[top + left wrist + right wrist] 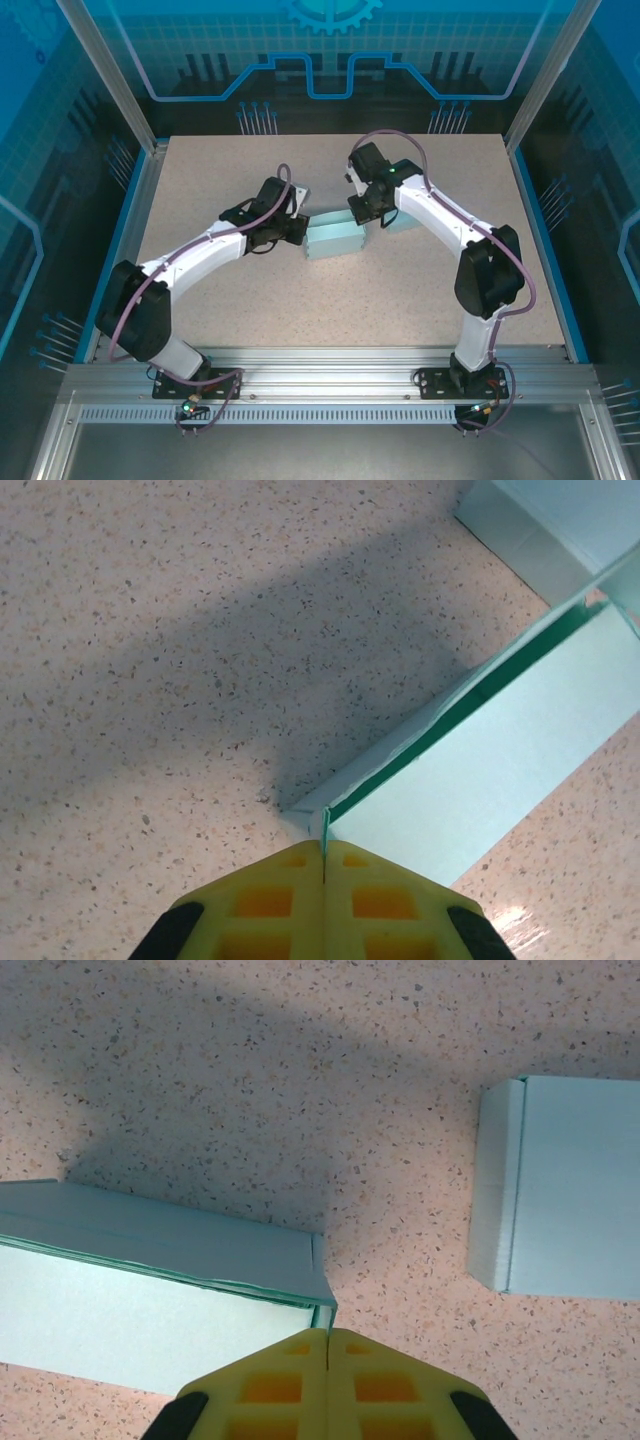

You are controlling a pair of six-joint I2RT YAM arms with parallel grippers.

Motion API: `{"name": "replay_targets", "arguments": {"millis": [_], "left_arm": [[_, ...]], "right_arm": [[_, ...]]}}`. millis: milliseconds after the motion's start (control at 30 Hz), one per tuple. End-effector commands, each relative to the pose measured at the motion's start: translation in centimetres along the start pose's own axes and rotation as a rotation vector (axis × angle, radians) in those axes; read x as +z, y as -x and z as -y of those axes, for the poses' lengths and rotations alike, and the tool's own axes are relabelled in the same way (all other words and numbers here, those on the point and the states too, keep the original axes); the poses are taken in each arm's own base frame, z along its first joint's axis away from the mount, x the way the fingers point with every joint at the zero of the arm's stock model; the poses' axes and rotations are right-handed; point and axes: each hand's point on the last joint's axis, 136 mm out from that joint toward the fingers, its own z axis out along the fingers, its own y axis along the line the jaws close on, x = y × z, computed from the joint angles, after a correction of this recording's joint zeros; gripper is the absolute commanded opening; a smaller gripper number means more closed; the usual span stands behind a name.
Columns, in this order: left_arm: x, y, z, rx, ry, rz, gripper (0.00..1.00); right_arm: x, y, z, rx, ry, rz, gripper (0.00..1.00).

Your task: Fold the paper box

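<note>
Paper box [333, 240] lies at the middle of the desk [420, 300] in the top view, long side across, between your two arms. The left gripper [300, 228] meets its left end and the right gripper [364, 214] its right end. From up here you cannot judge either grip. A second box [405, 222], the same pale blue, sits just beside the right arm.

In the left wrist view, your left gripper [323, 855] is clenched on a thin card edge at the paper box [480, 780] corner, where the wall layers part slightly.

In the right wrist view, your right gripper [328, 1335] is pinched shut on the opposite corner of the paper box [120, 1310]. The second box [570, 1190] lies apart on the speckled desk.

Treat the paper box as light, thin card: probably smooth, quick to crease, and likely to slide on the desk rather than resist. Corners and flap edges near a crease look the soundest places to hold. A hard pull from both ends could tear or buckle a wall.
</note>
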Motion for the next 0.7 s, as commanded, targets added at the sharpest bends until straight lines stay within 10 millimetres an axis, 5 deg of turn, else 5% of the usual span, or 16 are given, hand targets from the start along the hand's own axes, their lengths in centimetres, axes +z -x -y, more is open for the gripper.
{"name": "replay_targets", "arguments": {"millis": [0,667], "left_arm": [[0.0,1.6,2.1,-0.13,-0.092,0.022,0.0],[2.4,-0.2,2.3,-0.287,-0.114,0.013,0.0]], "right_arm": [[0.3,-0.8,-1.8,-0.004,0.031,-0.023,0.0],[-0.3,-0.5,-4.6,0.063,0.144,0.001,0.0]]}}
